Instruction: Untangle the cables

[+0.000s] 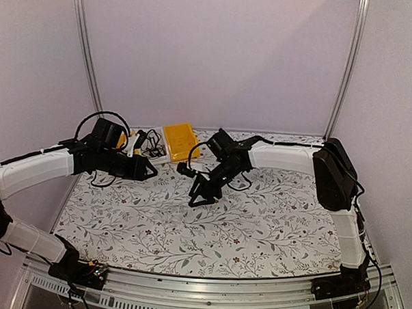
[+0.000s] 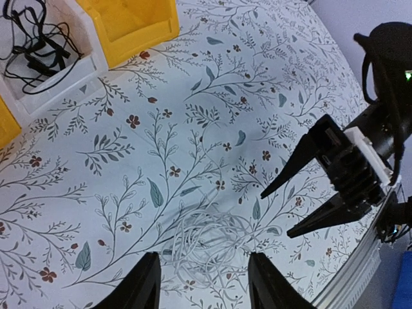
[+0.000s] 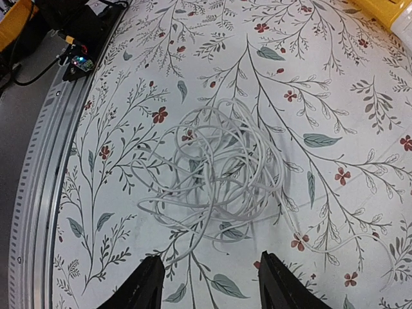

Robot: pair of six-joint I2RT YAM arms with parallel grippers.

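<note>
A tangled white cable (image 3: pixel 219 170) lies loose on the floral tablecloth, and it also shows in the left wrist view as a white cable (image 2: pixel 206 241). My right gripper (image 3: pixel 215 286) hovers over it, open, with nothing between its fingers. My left gripper (image 2: pixel 205 286) is also open and empty, its fingertips well above the table. The two grippers face the tangle from opposite sides: left gripper (image 1: pixel 147 169), right gripper (image 1: pixel 203 195). The right gripper (image 2: pixel 277 215) shows with jaws spread. Thin black cables (image 2: pixel 35 48) lie bunched in a white bin (image 2: pixel 90 64) at the back.
A yellow bin (image 1: pixel 179 140) stands beside the white bin (image 1: pixel 158 156) at the back of the table, with another yellow bin (image 2: pixel 5 125) on its other side. The metal rail (image 3: pixel 38 193) marks the table's near edge.
</note>
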